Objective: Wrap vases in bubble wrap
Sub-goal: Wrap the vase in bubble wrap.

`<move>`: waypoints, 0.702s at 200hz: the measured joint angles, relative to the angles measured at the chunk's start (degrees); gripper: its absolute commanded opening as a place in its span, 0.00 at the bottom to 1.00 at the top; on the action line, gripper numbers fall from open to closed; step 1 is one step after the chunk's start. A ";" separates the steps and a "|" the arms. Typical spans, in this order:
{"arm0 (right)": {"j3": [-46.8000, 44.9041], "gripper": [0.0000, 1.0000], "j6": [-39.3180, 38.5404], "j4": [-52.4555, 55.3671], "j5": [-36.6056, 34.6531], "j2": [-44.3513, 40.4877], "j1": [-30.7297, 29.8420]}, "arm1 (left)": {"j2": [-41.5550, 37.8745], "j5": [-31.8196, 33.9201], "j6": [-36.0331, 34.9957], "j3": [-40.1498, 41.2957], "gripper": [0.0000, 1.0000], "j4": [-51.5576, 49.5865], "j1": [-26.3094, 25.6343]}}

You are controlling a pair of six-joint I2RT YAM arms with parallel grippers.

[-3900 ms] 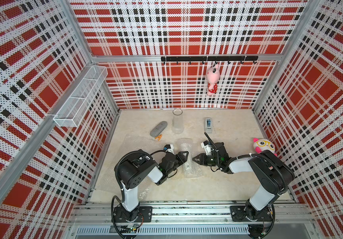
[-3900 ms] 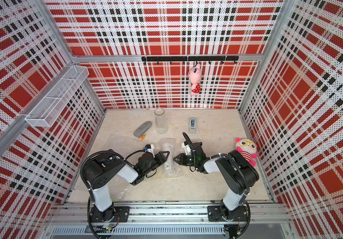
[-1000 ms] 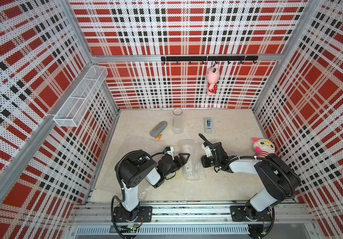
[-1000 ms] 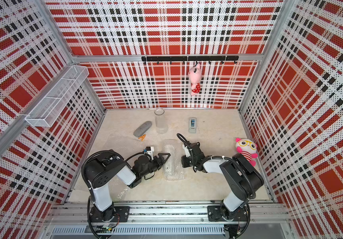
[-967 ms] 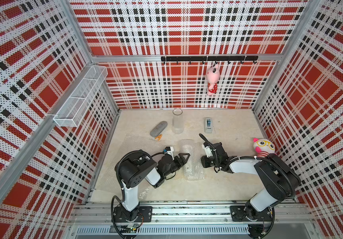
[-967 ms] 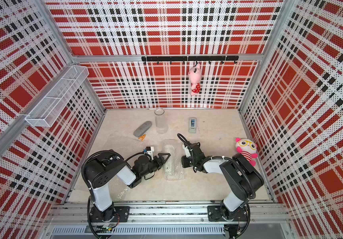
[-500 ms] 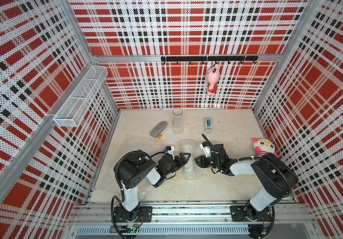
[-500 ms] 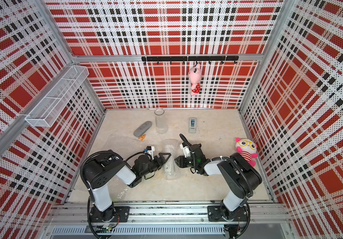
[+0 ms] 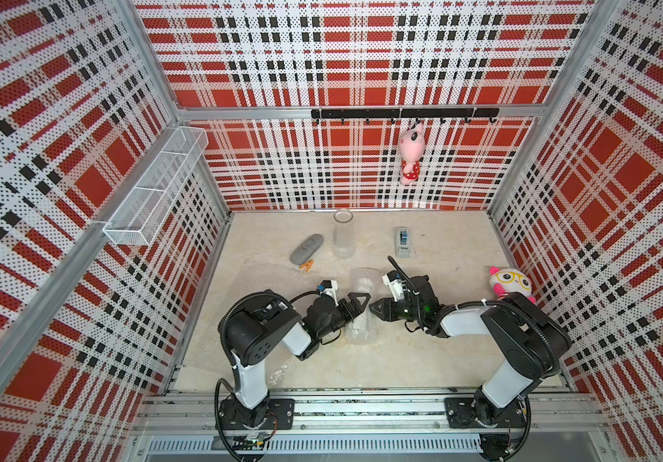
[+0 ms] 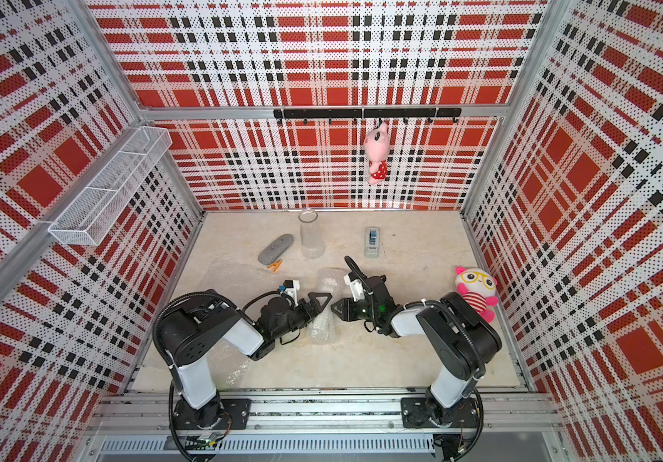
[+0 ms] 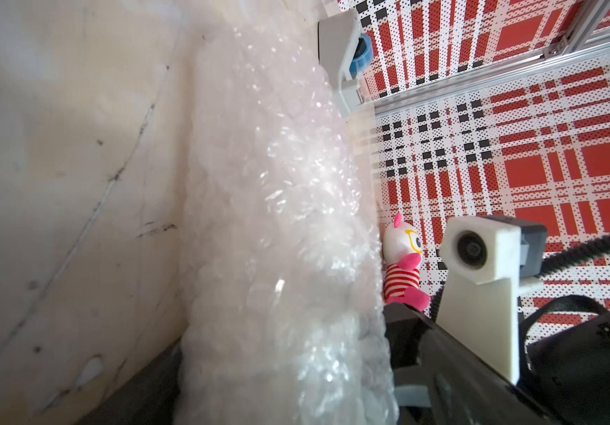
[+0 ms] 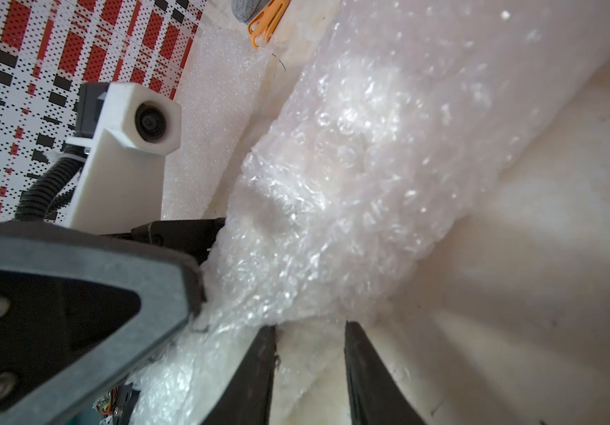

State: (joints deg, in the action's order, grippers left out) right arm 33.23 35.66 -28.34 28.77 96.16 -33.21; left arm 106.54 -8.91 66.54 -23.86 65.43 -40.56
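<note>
I am looking at walls (image 9: pixel 361 60) in red, white and black plaid, speckled with dots. The table (image 9: pixel 401 360) is showing mottled cream, the bubble wrap (image 9: pixel 363 280) is glinting milky-clear with tiny domes, and my right gripper (image 12: pixel 309 325) is showing black.

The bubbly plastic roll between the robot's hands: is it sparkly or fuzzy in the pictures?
In the left wrist view the clear bubble-wrap bundle looks soft and fuzzy, with white glints along it; in the right wrist view the bundle sparkles brightest at its middle and blurs towards its far end; in a top view it is small, pale and hardly shiny.
</note>
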 measured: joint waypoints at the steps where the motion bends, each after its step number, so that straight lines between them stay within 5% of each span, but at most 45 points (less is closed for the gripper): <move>1: 0.00 0.35 0.00 -0.02 0.00 0.00 0.00 | 0.00 -0.02 -0.02 0.00 0.95 -0.02 0.00; 64: 1.86 0.35 -0.42 0.57 0.02 0.07 -0.44 | -0.02 -1.40 -1.09 0.20 0.92 -0.39 0.00; 140: 1.86 0.35 -0.94 2.29 -0.24 0.07 -0.42 | 0.66 -0.66 -1.51 1.01 0.64 -1.31 0.15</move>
State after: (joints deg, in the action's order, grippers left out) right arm 35.09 34.72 -26.04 28.53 96.23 -33.63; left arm 107.20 -9.56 65.04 -22.85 64.12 -40.40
